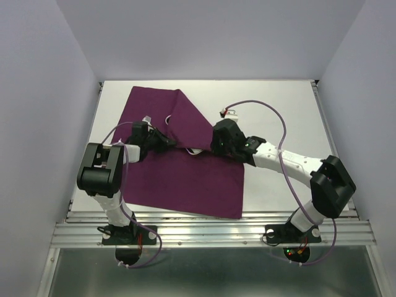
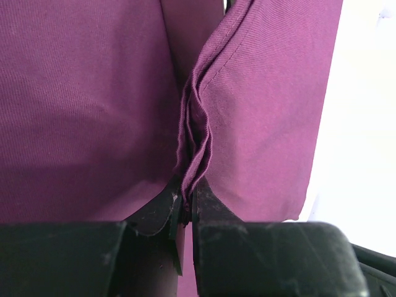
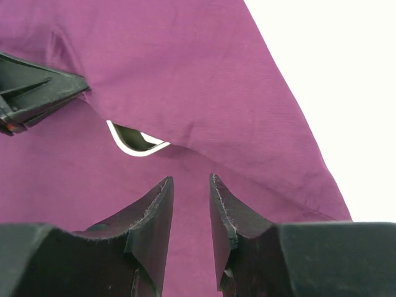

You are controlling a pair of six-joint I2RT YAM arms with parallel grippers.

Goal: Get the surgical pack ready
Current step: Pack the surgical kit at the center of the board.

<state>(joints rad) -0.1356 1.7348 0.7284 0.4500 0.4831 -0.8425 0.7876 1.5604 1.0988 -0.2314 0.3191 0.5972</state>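
A deep-purple cloth drape [image 1: 185, 179] lies spread over the left and middle of the white worktop [image 1: 284, 105]. Its far right part is folded back toward the middle in a slanted flap with a straight hemmed edge. Under that flap a small piece of the tray [image 3: 129, 147] peeps out: a thin pale curved rim around a dark hollow, the rest hidden by fabric. The cloth is matte and finely woven, creased where it is gathered. The left pincer [image 2: 187, 207] is pressed together on a bunched ridge of the drape, pleats rising from between its black fingers [image 2: 213, 207]. The right pincer [image 3: 192, 180] hangs just above the cloth near the tray's rim, its two black wedge-shaped fingers spread with a gap and nothing between them; the left pincer's tip lies just beyond. Lilac cables [image 1: 272, 114] loop from the white and black arms. Plain pale walls [image 1: 37, 93] enclose the worktop on three sides, and a ribbed aluminium rail [image 1: 210, 232] runs along its near edge.
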